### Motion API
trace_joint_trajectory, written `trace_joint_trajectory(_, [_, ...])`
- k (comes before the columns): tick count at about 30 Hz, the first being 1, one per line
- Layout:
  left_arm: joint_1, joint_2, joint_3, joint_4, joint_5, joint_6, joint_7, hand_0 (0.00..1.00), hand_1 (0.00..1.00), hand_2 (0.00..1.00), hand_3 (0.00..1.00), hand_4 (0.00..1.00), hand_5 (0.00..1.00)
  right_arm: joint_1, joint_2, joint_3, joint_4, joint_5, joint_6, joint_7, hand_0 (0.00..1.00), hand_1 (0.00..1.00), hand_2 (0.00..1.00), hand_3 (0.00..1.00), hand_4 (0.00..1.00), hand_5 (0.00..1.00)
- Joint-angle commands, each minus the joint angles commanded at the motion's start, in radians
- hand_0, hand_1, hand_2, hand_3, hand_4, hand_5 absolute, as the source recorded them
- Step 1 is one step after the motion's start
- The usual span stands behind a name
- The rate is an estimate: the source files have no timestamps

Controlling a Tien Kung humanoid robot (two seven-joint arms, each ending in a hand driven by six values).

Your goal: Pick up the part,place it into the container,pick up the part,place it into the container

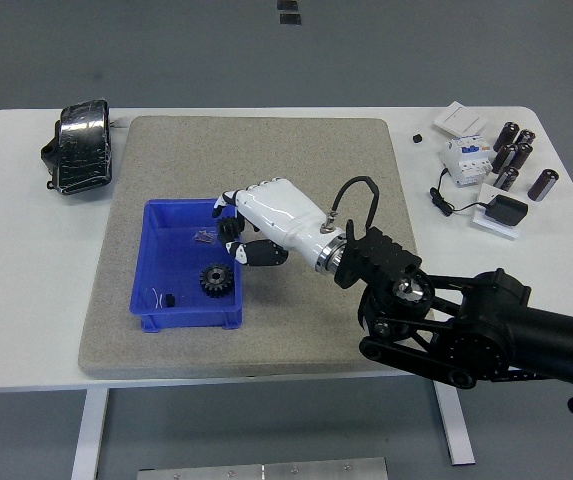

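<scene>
Head view: your right hand (251, 225), fingers clenched on a dark part, hangs over the blue container's (156, 290) right rim, poised to drop it beside the gear (217, 280).

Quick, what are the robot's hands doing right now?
Left hand: not in the picture.
Right hand: over the right rim of the blue container, fingers curled; they hold a small dark part.

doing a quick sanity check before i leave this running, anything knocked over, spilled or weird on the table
Nothing stands out. The blue bin sits square on the grey mat with a black gear lying flat inside. The right hand is at the bin's right rim, fingers curled. The items at the table's corners look undisturbed.
</scene>
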Motion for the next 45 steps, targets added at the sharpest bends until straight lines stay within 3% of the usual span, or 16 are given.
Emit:
trace_joint_trajectory(8, [-0.002,0.005,-0.010,-0.001,0.018,0.000,0.008,0.687,0.686,0.690,0.655,0.768,0.269,0.042,0.129,-0.066,-0.082,-0.002,-0.063,0.003,0.227,0.361,0.406,0.660,0.567,0.261])
trace_joint_trajectory(11, [-0.004,0.006,-0.011,-0.001,0.020,-0.001,0.009,0.687,0.686,0.690,0.655,0.768,0.269,0.048,0.148,-0.075,-0.114,-0.002,-0.068,0.005,0.227,0.361,0.406,0.660,0.567,0.261])
trace_joint_trajectory(12, [-0.004,0.006,-0.013,-0.002,0.022,-0.001,0.010,0.686,0.687,0.690,0.649,0.769,0.278,0.049,0.151,-0.075,-0.121,-0.002,-0.065,0.004,0.286,0.465,0.584,0.672,0.598,0.296])
trace_joint_trajectory(17, [-0.005,0.006,-0.019,-0.002,0.030,-0.001,0.015,0.686,0.687,0.690,0.649,0.769,0.278,0.050,0.157,-0.079,-0.154,-0.002,-0.034,-0.002,0.286,0.465,0.584,0.672,0.598,0.296])
trace_joint_trajectory(18, [-0.005,0.005,-0.020,-0.002,0.030,-0.002,0.015,0.687,0.686,0.690,0.646,0.769,0.278,0.049,0.158,-0.082,-0.160,-0.004,-0.027,-0.005,0.484,0.664,0.719,0.687,0.669,0.342])
trace_joint_trajectory(23, [-0.006,0.005,-0.018,-0.002,0.029,-0.002,0.015,0.687,0.686,0.690,0.646,0.769,0.278,0.041,0.160,-0.096,-0.173,-0.016,0.009,-0.012,0.484,0.664,0.719,0.687,0.669,0.342])
trace_joint_trajectory(24, [-0.006,0.004,-0.018,-0.002,0.028,-0.002,0.015,0.686,0.687,0.690,0.641,0.769,0.279,0.039,0.160,-0.096,-0.173,-0.018,0.014,-0.014,0.695,0.752,0.782,0.711,0.769,0.413])
trace_joint_trajectory(25, [-0.006,0.004,-0.018,-0.002,0.029,-0.002,0.015,0.686,0.687,0.690,0.641,0.769,0.279,0.038,0.159,-0.095,-0.172,-0.019,0.018,-0.014,0.695,0.752,0.782,0.711,0.769,0.413])
trace_joint_trajectory(32, [-0.005,0.004,-0.020,-0.003,0.031,-0.001,0.017,0.686,0.686,0.690,0.640,0.767,0.280,0.018,0.127,-0.028,-0.121,0.004,0.024,-0.014,0.711,0.760,0.786,0.709,0.769,0.409])
trace_joint_trajectory(41, [0.000,0.000,-0.021,-0.003,0.032,-0.002,0.022,0.685,0.687,0.690,0.637,0.764,0.275,-0.047,0.015,0.167,0.016,0.064,0.024,-0.010,0.689,0.744,0.757,0.705,0.767,0.407])
trace_joint_trajectory(42, [0.001,0.000,-0.024,-0.003,0.036,-0.002,0.024,0.685,0.686,0.689,0.635,0.760,0.268,-0.050,0.004,0.188,0.023,0.068,0.021,-0.007,0.571,0.669,0.709,0.689,0.760,0.409])
trace_joint_trajectory(45, [0.003,0.001,-0.032,-0.003,0.046,-0.003,0.031,0.685,0.686,0.689,0.635,0.760,0.268,-0.061,-0.032,0.265,0.034,0.068,0.005,0.006,0.571,0.669,0.709,0.689,0.760,0.409])
